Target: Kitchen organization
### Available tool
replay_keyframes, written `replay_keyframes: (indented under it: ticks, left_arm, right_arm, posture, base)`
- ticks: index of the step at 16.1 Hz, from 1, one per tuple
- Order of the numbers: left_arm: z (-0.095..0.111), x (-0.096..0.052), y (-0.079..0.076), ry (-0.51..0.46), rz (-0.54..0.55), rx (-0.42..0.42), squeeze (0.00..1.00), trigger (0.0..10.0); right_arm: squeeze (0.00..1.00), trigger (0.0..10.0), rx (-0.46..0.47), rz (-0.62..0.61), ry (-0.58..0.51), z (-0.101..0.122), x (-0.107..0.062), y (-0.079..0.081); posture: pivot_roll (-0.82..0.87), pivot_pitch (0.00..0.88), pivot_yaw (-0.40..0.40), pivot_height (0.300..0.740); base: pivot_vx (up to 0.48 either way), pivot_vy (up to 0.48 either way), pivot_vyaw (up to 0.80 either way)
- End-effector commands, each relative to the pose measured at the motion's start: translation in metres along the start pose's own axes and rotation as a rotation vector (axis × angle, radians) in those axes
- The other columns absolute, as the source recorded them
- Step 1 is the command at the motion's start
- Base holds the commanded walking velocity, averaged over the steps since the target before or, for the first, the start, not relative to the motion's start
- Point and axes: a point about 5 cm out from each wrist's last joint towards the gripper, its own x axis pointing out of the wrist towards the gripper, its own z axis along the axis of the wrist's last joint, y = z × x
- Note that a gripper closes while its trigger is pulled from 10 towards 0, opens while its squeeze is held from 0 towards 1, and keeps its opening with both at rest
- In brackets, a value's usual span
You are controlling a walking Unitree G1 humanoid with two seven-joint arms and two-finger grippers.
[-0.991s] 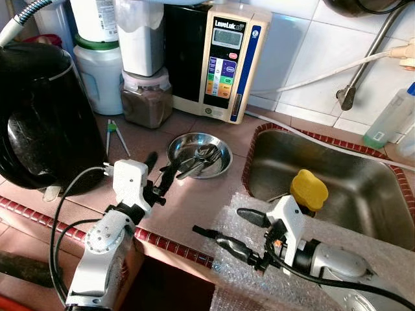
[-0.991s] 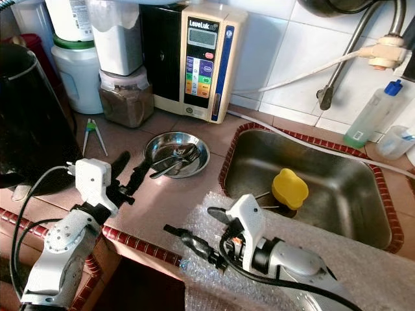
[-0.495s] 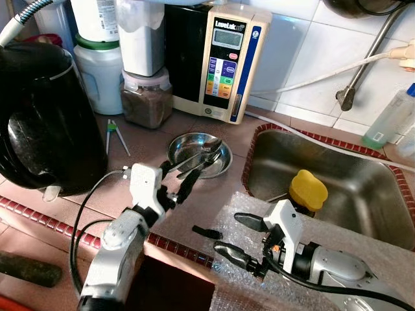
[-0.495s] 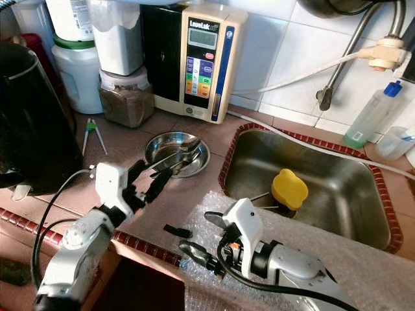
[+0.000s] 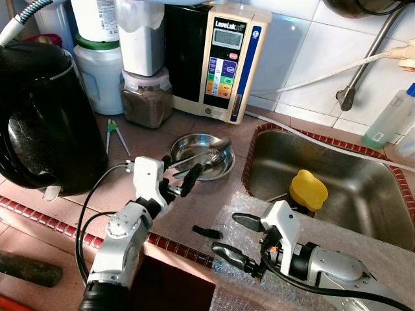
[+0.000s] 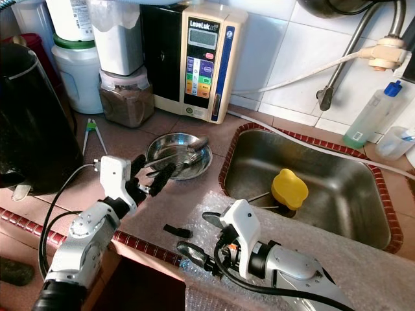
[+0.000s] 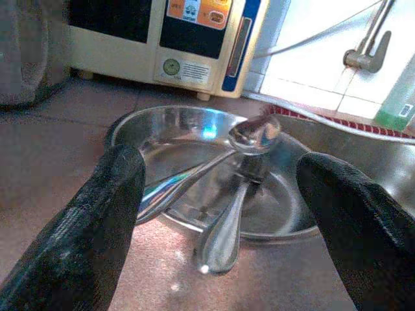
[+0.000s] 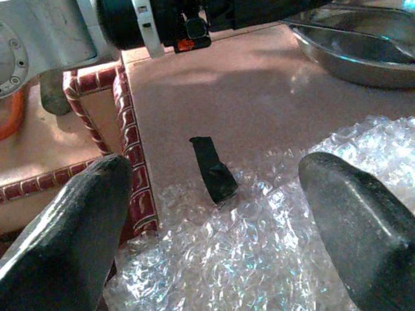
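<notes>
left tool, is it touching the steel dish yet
Close, but touch isn't clear. In the left wrist view the left tool is open, both black fingers up at the steel dish, with no bare counter between them and its rim.

Black kettle (image 5: 39, 116) at the counter's left edge. Behind it, at the back wall, a white tub with green lid (image 5: 98, 74) and a jar of brown powder (image 5: 146, 97). Cream water ionizer (image 5: 224, 61) just beside the jar. Green-tipped tongs (image 5: 113, 135) lie flat in front of the tub. Steel sink (image 5: 363, 194) set into the counter's right side, with a yellow object (image 5: 308, 189) in it. Bubble wrap (image 8: 259, 259) covers the front edge by the sink. Small black piece (image 5: 207, 231) lies at the wrap's edge. Clear bottle with blue cap (image 6: 371, 116) stands behind the sink. White hose (image 5: 311, 76) runs along the tiles.
</notes>
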Motion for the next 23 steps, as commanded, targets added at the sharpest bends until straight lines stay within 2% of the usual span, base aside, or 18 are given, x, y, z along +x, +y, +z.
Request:
replay_keyframes:
  ticks: [1,3,5,6,7,9,11,12,14,15,17,20,23]
  left_arm:
    - [-0.002,0.003,0.0,0.017,0.004,0.006,0.0,10.0]
    - [0.004,0.005,0.003,-0.008,0.015,0.026,0.0,10.0]
    - [0.027,0.012,0.008,-0.096,0.041,0.116,0.0,10.0]
    - [0.027,0.012,0.008,-0.096,0.041,0.116,0.0,10.0]
    - [0.037,0.015,0.012,-0.13,0.057,0.143,0.0,10.0]
    - [0.042,0.018,0.012,-0.127,0.034,0.222,0.0,10.0]
    - [0.045,0.022,0.015,-0.123,0.033,0.251,0.0,10.0]
    - [0.048,0.022,0.02,-0.128,0.057,0.252,0.0,10.0]
    - [0.053,0.016,0.036,-0.161,0.159,0.148,0.0,10.0]
    - [0.048,0.008,0.046,-0.144,0.242,0.124,0.0,10.0]
    - [0.04,-0.004,0.055,-0.122,0.341,0.167,0.0,10.0]
    - [0.03,-0.013,0.057,-0.087,0.41,0.129,0.0,10.0]
    - [0.022,-0.015,0.048,-0.049,0.395,0.055,0.0,10.0]
  right_arm:
    - [0.0,10.0,-0.024,-0.012,0.0,0.002,0.0,-0.002]
    - [0.0,10.0,-0.027,-0.016,0.0,0.002,0.0,-0.004]
    - [0.0,10.0,-0.035,-0.026,0.001,0.001,0.001,-0.007]
    - [0.0,10.0,-0.035,-0.026,0.001,0.001,0.001,-0.007]
    - [0.0,10.0,-0.041,-0.03,-0.003,0.002,0.001,-0.007]
    - [0.0,10.0,-0.047,-0.034,-0.009,0.004,0.004,-0.006]
    - [0.0,10.0,-0.05,-0.039,-0.011,0.004,0.004,-0.005]
    - [0.0,10.0,-0.05,-0.044,-0.011,0.004,0.004,-0.005]
    - [0.0,10.0,-0.046,-0.058,-0.012,0.003,0.003,-0.006]
    - [0.0,10.0,-0.043,-0.058,-0.01,0.002,0.004,-0.004]
    - [0.0,10.0,-0.043,-0.055,-0.012,0.003,0.005,-0.004]
    - [0.0,10.0,-0.046,-0.05,-0.01,0.003,0.007,-0.005]
    - [0.0,10.0,-0.049,-0.05,-0.007,0.002,0.007,-0.006]
  posture:
    - [0.07,0.0,-0.087,0.74]
    - [0.07,0.0,-0.091,0.74]
    - [0.08,0.0,-0.092,0.74]
    - [0.08,0.0,-0.092,0.74]
    - [0.08,0.0,-0.091,0.74]
    - [0.08,0.0,-0.085,0.74]
    - [0.07,0.0,-0.079,0.74]
    - [0.07,0.0,-0.077,0.74]
    - [0.07,0.0,-0.075,0.74]
    - [0.08,0.0,-0.075,0.74]
    - [0.08,0.0,-0.078,0.74]
    - [0.09,0.0,-0.085,0.74]
    - [0.09,0.0,-0.085,0.74]
  base:
    - [0.0,0.0,0.0]
    - [0.0,0.0,0.0]
    - [0.0,0.0,0.0]
    - [0.0,0.0,0.0]
    - [0.0,0.0,0.0]
    - [0.0,0.0,0.0]
    - [0.0,0.0,0.0]
    - [0.0,0.0,0.0]
    - [0.0,0.0,0.0]
    - [0.0,0.0,0.0]
    - [0.0,0.0,0.0]
    - [0.0,0.0,0.0]
    - [0.0,0.0,0.0]
